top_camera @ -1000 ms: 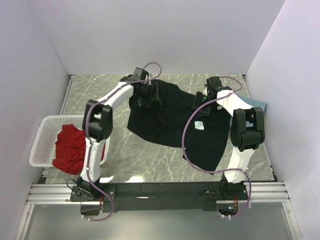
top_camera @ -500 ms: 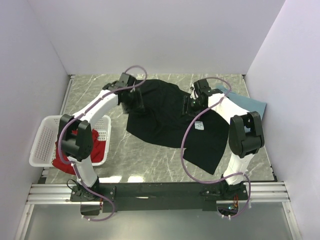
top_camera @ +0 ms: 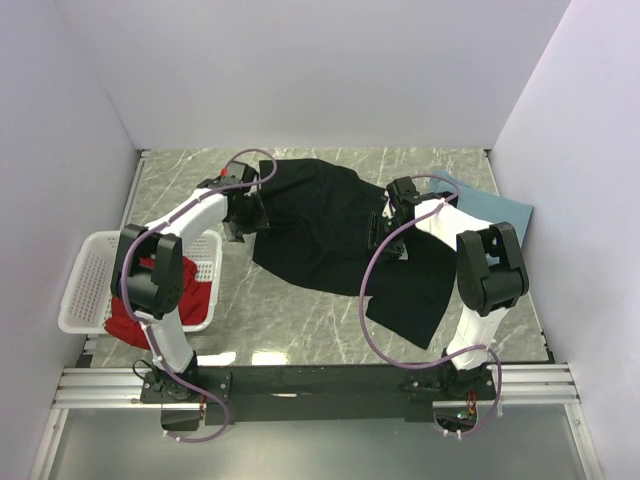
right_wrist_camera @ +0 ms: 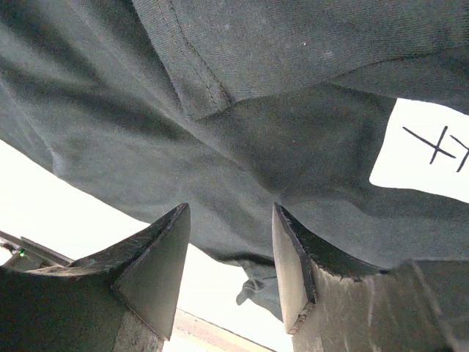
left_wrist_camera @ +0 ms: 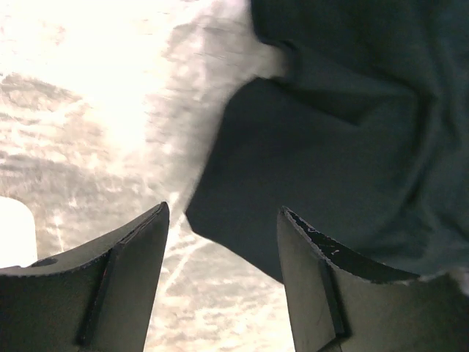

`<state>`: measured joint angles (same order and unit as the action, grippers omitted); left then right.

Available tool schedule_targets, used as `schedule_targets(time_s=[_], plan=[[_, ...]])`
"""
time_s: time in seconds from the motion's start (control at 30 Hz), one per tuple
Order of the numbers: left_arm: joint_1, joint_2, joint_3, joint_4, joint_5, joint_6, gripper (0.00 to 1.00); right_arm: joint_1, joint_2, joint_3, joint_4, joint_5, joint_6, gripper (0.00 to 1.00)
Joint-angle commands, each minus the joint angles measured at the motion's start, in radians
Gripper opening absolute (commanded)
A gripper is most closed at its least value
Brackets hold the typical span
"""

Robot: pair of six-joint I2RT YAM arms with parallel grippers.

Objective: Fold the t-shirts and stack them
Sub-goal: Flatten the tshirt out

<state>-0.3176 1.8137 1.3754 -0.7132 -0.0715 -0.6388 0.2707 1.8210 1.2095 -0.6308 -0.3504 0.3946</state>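
The large black t-shirt (top_camera: 320, 225) lies spread and rumpled across the middle of the marble table. My left gripper (top_camera: 243, 222) hangs at its left edge, open and empty; in the left wrist view (left_wrist_camera: 223, 213) a corner of the black shirt (left_wrist_camera: 330, 154) lies just ahead of the fingers. My right gripper (top_camera: 385, 228) is over the shirt's right part, open and empty (right_wrist_camera: 231, 213), above black cloth (right_wrist_camera: 220, 147) with the white square mark (right_wrist_camera: 429, 154). The red t-shirt (top_camera: 150, 290) lies in the basket. The dusty-blue t-shirt (top_camera: 495, 205) lies at the far right.
The white latticed basket (top_camera: 85, 285) stands at the table's left edge. White walls close in the back and both sides. The arms' mounting rail (top_camera: 320, 385) runs along the near edge.
Both grippers have moved off the black shirt's top edge, leftward and toward me. The shirt now lies lower and flatter, and the white mark is hidden under the right arm in the top view.
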Motion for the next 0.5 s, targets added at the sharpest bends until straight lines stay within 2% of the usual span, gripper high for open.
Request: schedule_targets(time_s=[0.0,0.27,0.47], plan=[[0.026,0.019,-0.051,0.122,0.089,0.033,0.66,0.002,-0.057,0.002,0.019,0.016,-0.016,0.55],[0.048,0.050,-0.073,0.225,0.231,0.057,0.65,0.002,-0.066,-0.004,0.014,0.019,-0.014,0.56],[0.051,0.113,-0.052,0.193,0.211,0.065,0.64,0.002,-0.068,-0.001,0.006,0.021,-0.016,0.55]])
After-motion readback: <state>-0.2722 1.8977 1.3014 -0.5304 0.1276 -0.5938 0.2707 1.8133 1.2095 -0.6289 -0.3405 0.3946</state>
